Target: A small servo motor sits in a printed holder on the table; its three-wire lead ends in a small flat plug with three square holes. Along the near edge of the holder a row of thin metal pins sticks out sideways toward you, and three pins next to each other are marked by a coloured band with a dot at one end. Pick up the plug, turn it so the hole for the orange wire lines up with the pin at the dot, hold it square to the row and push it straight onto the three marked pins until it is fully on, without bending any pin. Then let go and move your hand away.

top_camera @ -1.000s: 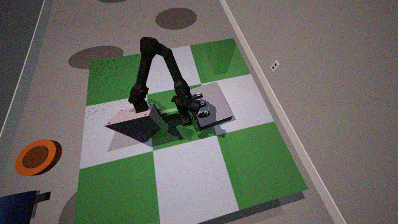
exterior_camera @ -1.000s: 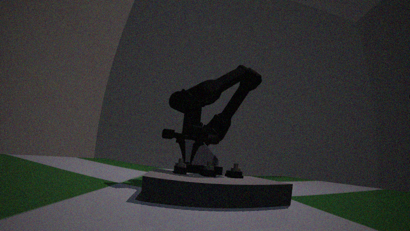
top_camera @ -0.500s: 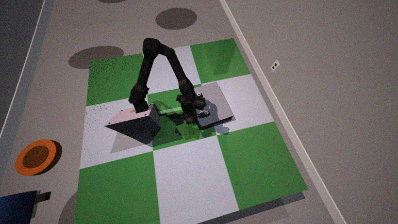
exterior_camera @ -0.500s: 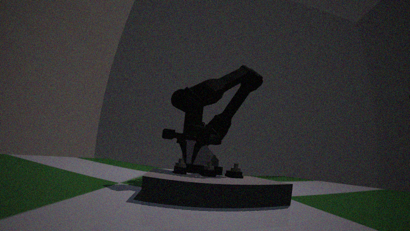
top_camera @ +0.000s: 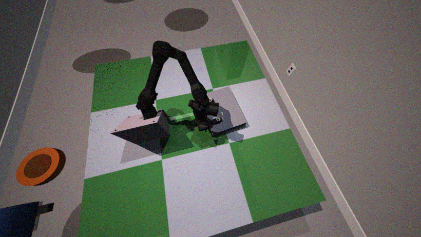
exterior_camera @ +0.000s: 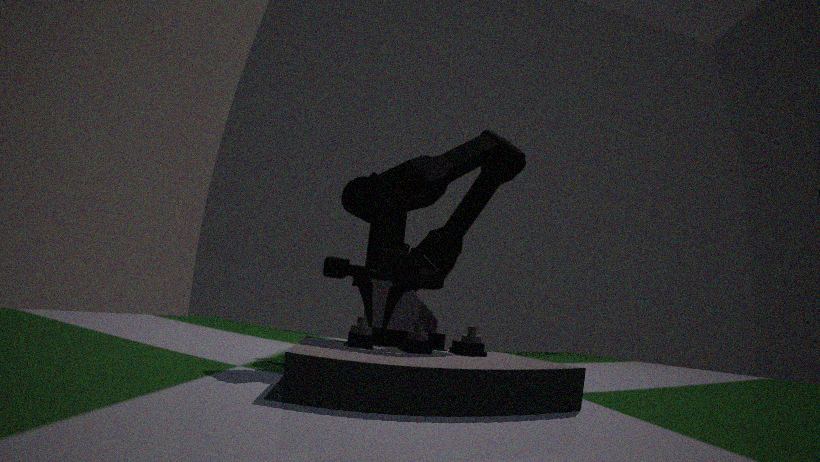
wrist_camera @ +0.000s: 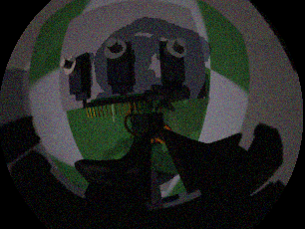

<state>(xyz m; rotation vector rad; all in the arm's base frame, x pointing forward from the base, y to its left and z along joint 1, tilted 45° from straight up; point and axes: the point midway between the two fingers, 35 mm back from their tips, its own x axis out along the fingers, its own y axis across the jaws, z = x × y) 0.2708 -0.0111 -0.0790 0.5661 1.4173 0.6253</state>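
Observation:
In the wrist view the grey printed holder (wrist_camera: 148, 58) with the servo fills the upper middle. A row of thin pins (wrist_camera: 123, 101) runs along its near edge. My gripper (wrist_camera: 155, 132) is shut on the small dark plug (wrist_camera: 147, 119), which sits right at the pin row; I cannot tell whether it touches the pins. Thin wires trail from the plug, with a hint of orange. In the top view the gripper (top_camera: 204, 124) hangs low at the near-left edge of the holder (top_camera: 219, 119) on a grey plate (top_camera: 226, 110). In the exterior view the fingers (exterior_camera: 375, 321) point down onto the dark platform.
The arm's base block (top_camera: 144, 129) stands left of the holder. An orange ring (top_camera: 37, 166) and a dark blue object (top_camera: 19, 219) lie far left on the floor. The checkered green and white mat surrounds the plate.

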